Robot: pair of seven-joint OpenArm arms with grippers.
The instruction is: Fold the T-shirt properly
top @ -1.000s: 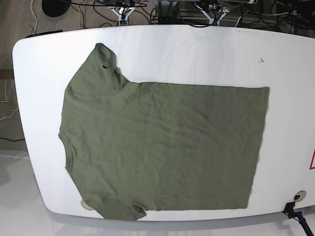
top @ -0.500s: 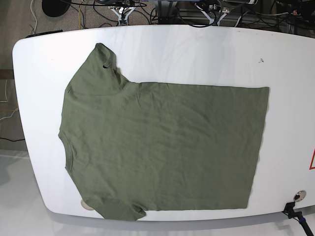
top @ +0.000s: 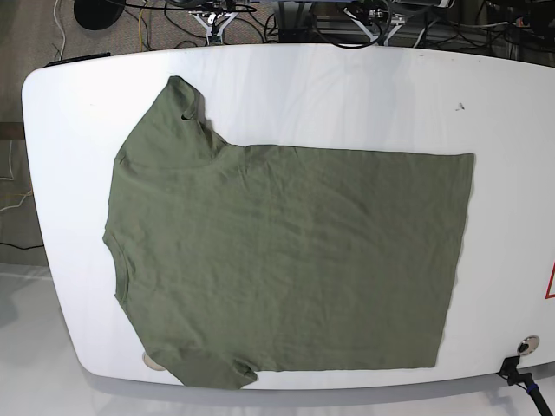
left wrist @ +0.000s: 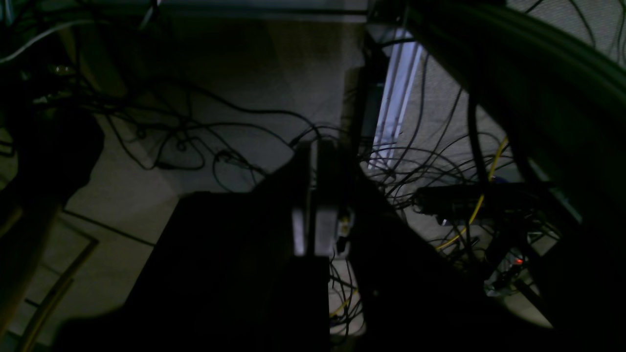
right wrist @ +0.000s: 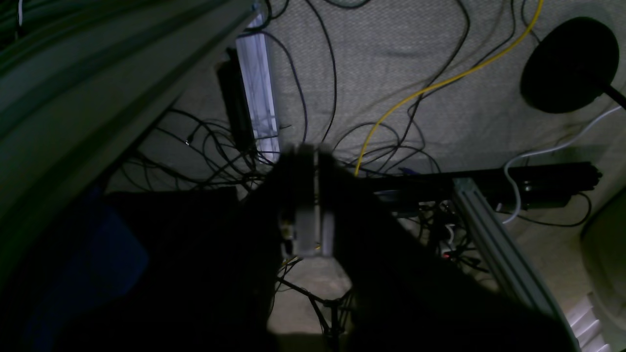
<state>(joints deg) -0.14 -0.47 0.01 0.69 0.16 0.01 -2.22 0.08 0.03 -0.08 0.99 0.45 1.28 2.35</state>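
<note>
The olive-green T-shirt (top: pixel 286 260) lies spread flat on the white table (top: pixel 347 87). Its collar points left, its hem is at the right, one sleeve reaches the far left and the other hangs at the front edge. My left gripper (left wrist: pixel 313 149) is shut and empty, held off the table over the cabled floor. My right gripper (right wrist: pixel 313 151) is also shut and empty over the floor. In the base view only their tips show past the table's far edge, the left gripper (top: pixel 381 17) and the right gripper (top: pixel 212 19), both well away from the shirt.
Cables, a yellow cord (right wrist: pixel 415 93) and metal frame rails (right wrist: pixel 494 254) lie on the floor behind the table. A round black stand base (right wrist: pixel 570 63) is on the floor. A small black fitting (top: pixel 520 377) sits at the table's front right corner.
The T-shirt has not moved. The arm tips at the far edge of the table have barely moved.
</note>
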